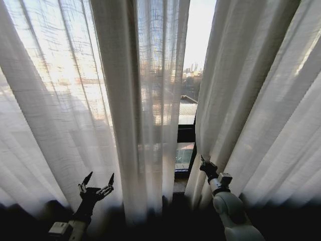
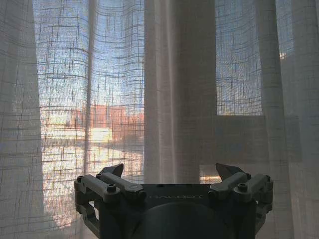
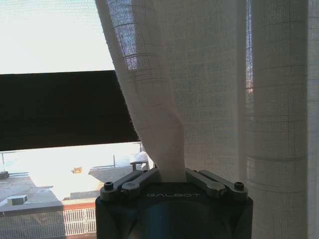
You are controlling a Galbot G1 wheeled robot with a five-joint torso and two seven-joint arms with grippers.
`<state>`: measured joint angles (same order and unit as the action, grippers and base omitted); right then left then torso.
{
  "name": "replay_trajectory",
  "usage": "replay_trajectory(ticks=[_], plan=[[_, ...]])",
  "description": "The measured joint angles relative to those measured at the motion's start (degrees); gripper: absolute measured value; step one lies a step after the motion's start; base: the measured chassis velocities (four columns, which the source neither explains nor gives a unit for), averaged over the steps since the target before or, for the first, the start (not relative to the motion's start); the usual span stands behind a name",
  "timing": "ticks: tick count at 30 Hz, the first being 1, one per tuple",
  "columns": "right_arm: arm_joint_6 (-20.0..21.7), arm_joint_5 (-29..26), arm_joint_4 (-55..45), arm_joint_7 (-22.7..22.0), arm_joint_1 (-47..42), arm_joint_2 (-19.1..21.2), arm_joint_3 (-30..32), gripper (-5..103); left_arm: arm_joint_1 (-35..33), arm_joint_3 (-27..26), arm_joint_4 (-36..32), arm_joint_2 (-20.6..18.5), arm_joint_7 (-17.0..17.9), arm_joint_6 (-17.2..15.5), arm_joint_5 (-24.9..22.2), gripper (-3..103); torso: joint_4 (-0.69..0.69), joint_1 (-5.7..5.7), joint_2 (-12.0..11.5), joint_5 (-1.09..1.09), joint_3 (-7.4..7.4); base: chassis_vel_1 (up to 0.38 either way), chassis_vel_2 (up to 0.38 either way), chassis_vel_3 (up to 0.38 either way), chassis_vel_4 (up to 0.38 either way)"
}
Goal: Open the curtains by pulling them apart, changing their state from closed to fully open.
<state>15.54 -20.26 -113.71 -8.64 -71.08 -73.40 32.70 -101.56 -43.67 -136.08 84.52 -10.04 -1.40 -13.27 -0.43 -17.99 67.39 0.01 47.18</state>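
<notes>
Curtains part-open, right panel gripped

The curtains (image 1: 125,110) hang across the window with a narrow gap between them. The right gripper (image 1: 205,164) has its jaws clamped on the right panel's edge (image 3: 164,149); that thin pinch could slip. The left gripper (image 1: 98,182) waits, jaws spread, before the left panel.

- Two curtains: the left curtain (image 1: 75,115), a sheer white pleated panel, and the right curtain (image 1: 261,110), the same fabric.
- One gap between them, showing one dark window frame (image 1: 185,133).
- Two grippers: the left gripper (image 1: 99,181), fingers spread, and the right gripper (image 1: 204,163), pinched on the right curtain's edge.
</notes>
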Motion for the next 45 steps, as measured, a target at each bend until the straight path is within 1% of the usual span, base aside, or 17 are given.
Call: replay_trajectory(ticks=[6,12,13,16,29,34,36,39,42,45], plan=[[-0.01,0.05,0.02,0.01,-0.1,0.07,0.0,0,-0.15,0.03,0.01,0.2,0.01,0.12,0.01,100,0.0,0.0,0.0,0.0,0.0,-0.141,-0.129,0.127,0.102],[-0.03,0.11,0.26,0.01,0.06,-0.09,-0.04,0,-0.15,0.06,0.02,0.23,-0.01,0.2,0.04,100,-0.01,0.01,0.0,0.04,0.0,-0.202,-0.217,0.219,0.207],[-0.05,0.13,0.38,0.01,0.13,-0.16,-0.04,0,-0.14,0.1,0.02,0.22,-0.02,0.2,0.04,100,-0.01,0.01,0.0,0.02,0.0,-0.286,-0.282,0.282,0.281],[-0.06,0.14,0.55,0.01,0.17,-0.22,-0.03,0,-0.14,0.1,0.02,0.22,-0.02,0.2,0.05,100,0.0,0.0,0.0,-0.02,0.0,-0.275,-0.3,0.306,0.325],[-0.21,0.19,0.97,-0.03,0.11,-0.36,0.2,0,-0.22,0.14,0.05,0.21,-0.09,0.45,0.09,100,-0.02,0.0,0.0,0.02,0.01,-0.345,-0.336,0.334,0.34],[-0.27,1.0,1.31,-0.01,0.09,-0.58,0.11,0,-0.31,0.06,0.05,0.1,-0.09,0.52,0.09,100,0.02,0.01,0.0,-0.01,0.0,-0.369,-0.357,0.374,0.382],[-0.3,1.16,1.38,-0.01,0.09,-0.58,0.11,0,-0.32,0.03,0.01,0.01,-0.1,0.52,0.07,100,-0.01,0.02,0.01,0.03,-0.01,-0.326,-0.354,0.312,0.353],[-0.34,1.19,1.38,-0.01,0.09,-0.51,0.14,0,-0.31,0.05,0.01,-0.01,-0.11,0.52,0.05,100,-0.02,0.01,0.01,0.02,0.0,-0.352,-0.375,0.287,0.348],[-0.35,1.19,1.39,-0.01,0.1,-0.44,0.19,0,-0.27,0.11,0.01,0.0,-0.11,0.51,0.05,100,0.01,0.0,0.0,-0.02,0.0,-0.352,-0.359,0.366,0.35],[-0.37,1.2,1.42,-0.01,0.09,-0.44,0.24,0,-0.27,0.12,0.02,0.05,-0.12,0.5,0.05,100,0.01,0.0,0.0,-0.01,0.0,-0.341,-0.305,0.372,0.321]])
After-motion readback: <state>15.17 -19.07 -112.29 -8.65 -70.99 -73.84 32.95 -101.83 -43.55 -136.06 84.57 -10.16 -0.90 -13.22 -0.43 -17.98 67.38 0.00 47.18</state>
